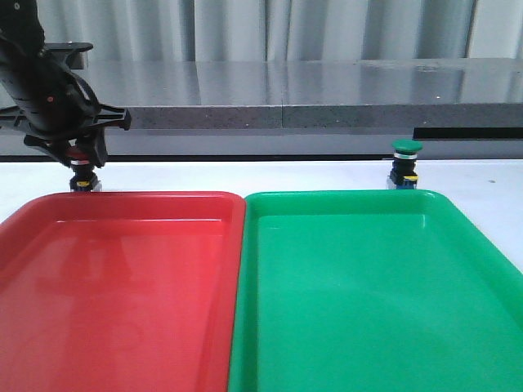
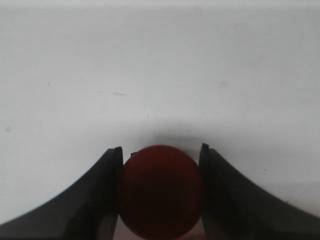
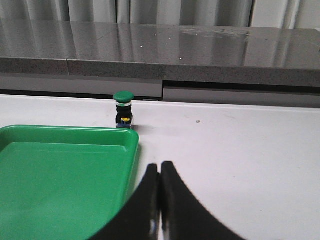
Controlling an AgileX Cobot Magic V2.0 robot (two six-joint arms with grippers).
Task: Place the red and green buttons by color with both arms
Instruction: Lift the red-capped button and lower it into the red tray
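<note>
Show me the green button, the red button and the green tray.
green button [image 1: 406, 148], front view, on its cap.
red button [image 2: 161, 191], left wrist view, on its cap.
green tray [image 1: 343, 197], front view, on its far rim.

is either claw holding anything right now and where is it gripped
The left claw grips the red button by the sides of its cap; the right claw holds nothing.

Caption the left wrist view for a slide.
Left gripper fingers closed around the red button over the white table.
</note>
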